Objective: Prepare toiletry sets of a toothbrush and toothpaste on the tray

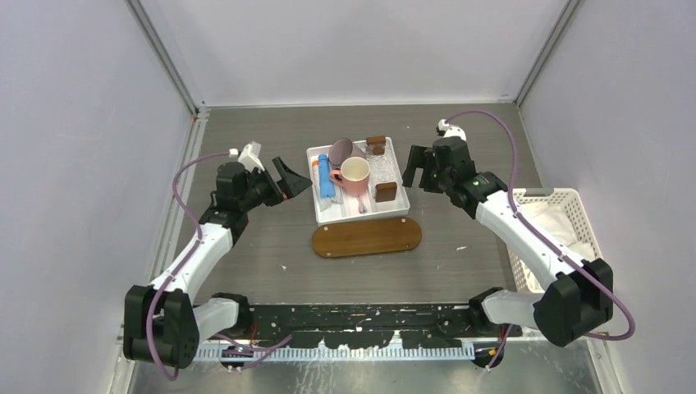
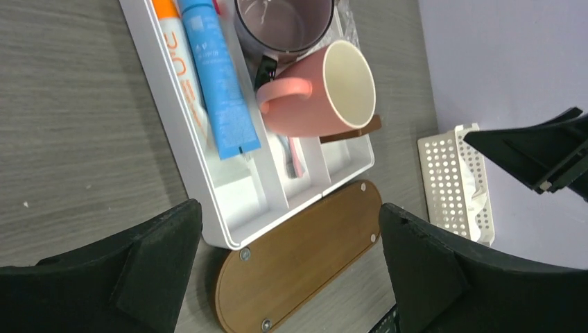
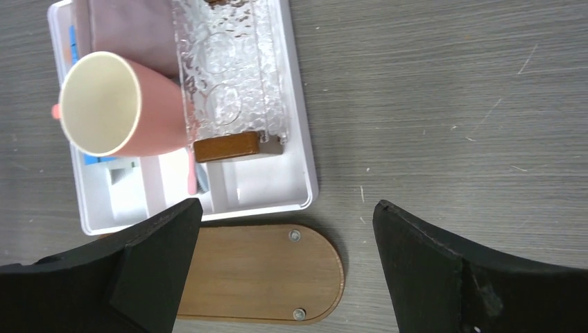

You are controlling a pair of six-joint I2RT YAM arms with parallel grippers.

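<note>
The brown wooden oval tray [image 1: 367,237] lies bare just in front of the white divided tray [image 1: 361,217]; it also shows in the left wrist view [image 2: 298,267] and the right wrist view [image 3: 263,270]. In the white tray lie a blue toothpaste tube [image 2: 218,83], a white tube with an orange cap [image 2: 182,62] and a pink toothbrush [image 2: 297,156], partly under a pink mug [image 2: 326,90]. My left gripper [image 1: 293,178] is open and empty, left of the white tray. My right gripper [image 1: 420,168] is open and empty, right of it.
The white tray also holds a mauve mug [image 1: 341,150] and a clear glass holder [image 3: 229,76] with brown wooden ends. A white lattice basket [image 1: 558,238] with white cloth stands at the right edge of the table. Grey walls close in the sides and back.
</note>
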